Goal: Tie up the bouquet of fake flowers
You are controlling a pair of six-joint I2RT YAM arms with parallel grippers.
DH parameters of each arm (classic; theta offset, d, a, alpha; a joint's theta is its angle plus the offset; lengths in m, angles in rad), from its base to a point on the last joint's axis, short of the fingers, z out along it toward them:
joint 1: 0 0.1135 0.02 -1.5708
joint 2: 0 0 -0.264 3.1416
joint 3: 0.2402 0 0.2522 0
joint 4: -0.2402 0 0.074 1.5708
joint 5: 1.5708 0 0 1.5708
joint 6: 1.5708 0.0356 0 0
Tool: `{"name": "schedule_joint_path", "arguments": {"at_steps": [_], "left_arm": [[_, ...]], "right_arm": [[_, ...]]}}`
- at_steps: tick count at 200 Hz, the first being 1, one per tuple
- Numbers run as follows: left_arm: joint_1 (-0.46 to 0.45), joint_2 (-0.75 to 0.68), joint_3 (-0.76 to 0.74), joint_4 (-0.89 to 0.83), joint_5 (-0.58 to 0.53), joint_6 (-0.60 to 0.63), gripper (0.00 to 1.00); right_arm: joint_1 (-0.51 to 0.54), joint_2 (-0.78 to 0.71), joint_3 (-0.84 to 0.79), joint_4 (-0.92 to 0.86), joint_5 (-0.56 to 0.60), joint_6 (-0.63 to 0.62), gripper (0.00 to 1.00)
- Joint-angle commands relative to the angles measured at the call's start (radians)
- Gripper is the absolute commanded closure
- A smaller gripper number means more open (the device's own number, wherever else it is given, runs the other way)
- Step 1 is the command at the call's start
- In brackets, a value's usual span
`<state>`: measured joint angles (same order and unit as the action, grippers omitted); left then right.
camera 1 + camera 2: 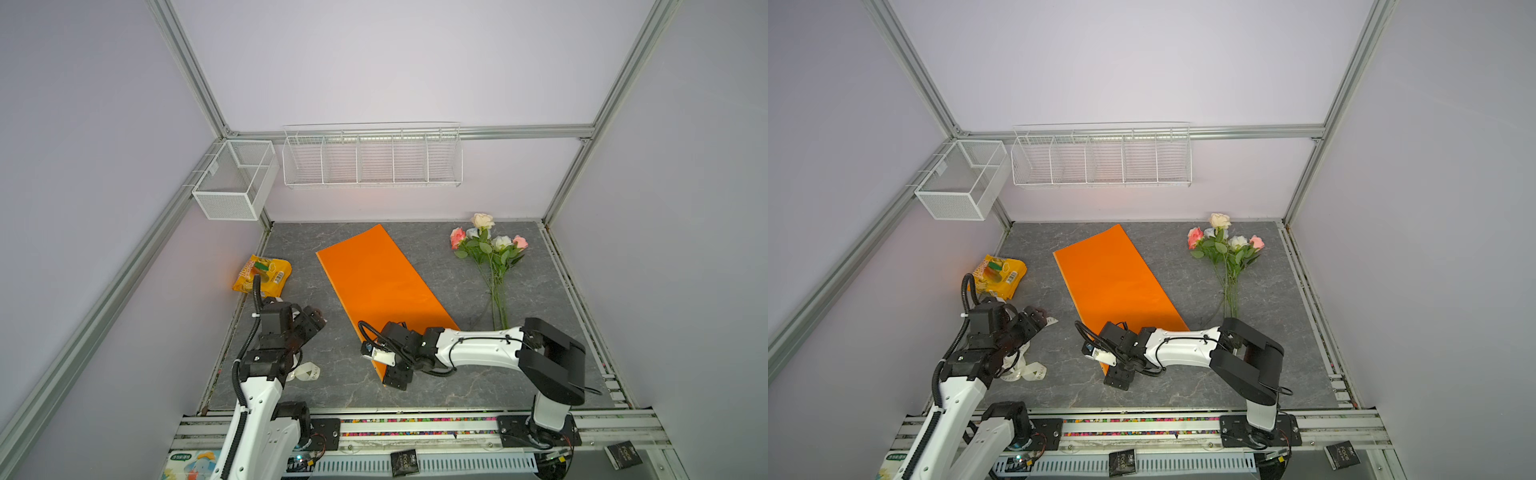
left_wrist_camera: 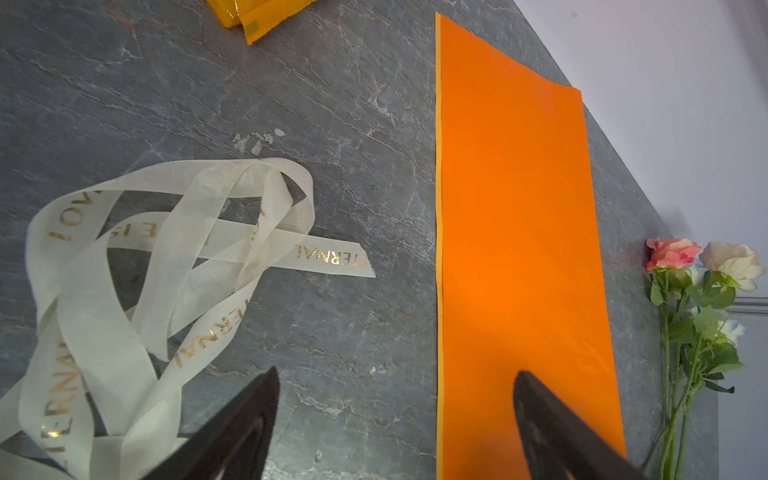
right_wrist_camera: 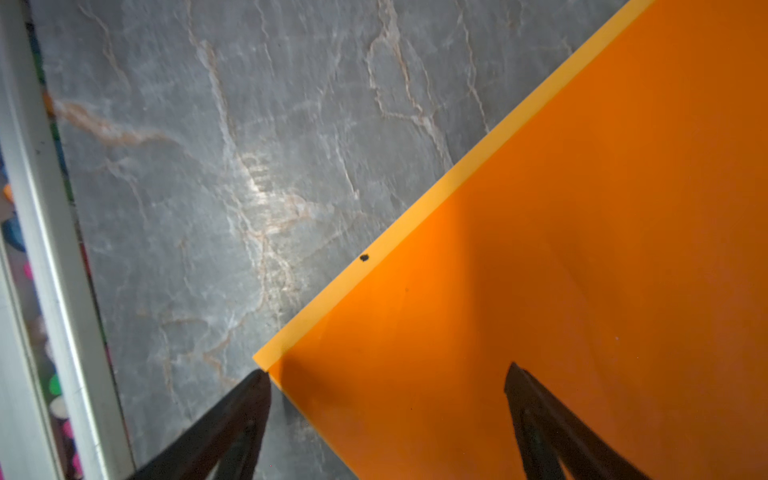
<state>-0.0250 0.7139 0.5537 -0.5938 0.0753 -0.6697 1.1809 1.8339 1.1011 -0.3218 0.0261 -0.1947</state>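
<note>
The bouquet of fake flowers point(image 1: 490, 249) point(image 1: 1226, 248) lies loose at the back right of the grey table, pink, cream and white roses with long green stems pointing toward the front; the left wrist view catches it too point(image 2: 702, 316). An orange paper sheet point(image 1: 374, 278) point(image 1: 1108, 274) point(image 2: 519, 249) point(image 3: 582, 249) lies flat and diagonal in the middle. My right gripper point(image 1: 397, 380) point(image 1: 1119, 380) point(image 3: 386, 370) stands open over the sheet's near corner, one fingertip off the paper. My left gripper point(image 1: 313, 318) point(image 1: 1038, 316) point(image 2: 395, 374) is open and empty above bare table beside a cream printed ribbon point(image 2: 124, 291) point(image 1: 305, 372).
A yellow snack bag point(image 1: 262, 274) point(image 1: 998, 276) point(image 2: 257, 16) lies at the left edge. A mesh basket point(image 1: 237, 178) and a long wire rack point(image 1: 372, 158) hang on the back walls. Aluminium frame rails point(image 3: 54, 249) border the table.
</note>
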Motion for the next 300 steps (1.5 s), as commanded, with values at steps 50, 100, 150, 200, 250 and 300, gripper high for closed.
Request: {"name": "schedule_joint_path", "arguments": {"at_steps": [50,100,150,200,250,300], "left_arm": [[0.004,0.008,0.008,-0.009,0.020,0.012,0.12],[0.003,0.035,0.020,-0.002,0.094,0.013,0.12],[-0.025,0.118,0.000,0.045,0.303,-0.043,0.18],[-0.348,0.243,-0.088,0.248,0.377,-0.294,0.23],[-0.493,0.315,-0.207,0.458,0.349,-0.510,0.36],[-0.531,0.336,-0.300,0.603,0.286,-0.643,0.46]], "right_arm": [[0.004,0.099,0.003,-0.051,0.038,0.022,0.23],[-0.022,0.086,0.014,-0.033,-0.025,0.084,0.43],[-0.063,0.047,0.014,-0.003,-0.117,0.172,0.58],[-0.092,-0.001,-0.036,0.089,-0.149,0.251,0.61],[-0.092,-0.005,-0.073,0.146,-0.165,0.287,0.59],[-0.093,-0.010,-0.084,0.165,-0.170,0.293,0.59]]}}
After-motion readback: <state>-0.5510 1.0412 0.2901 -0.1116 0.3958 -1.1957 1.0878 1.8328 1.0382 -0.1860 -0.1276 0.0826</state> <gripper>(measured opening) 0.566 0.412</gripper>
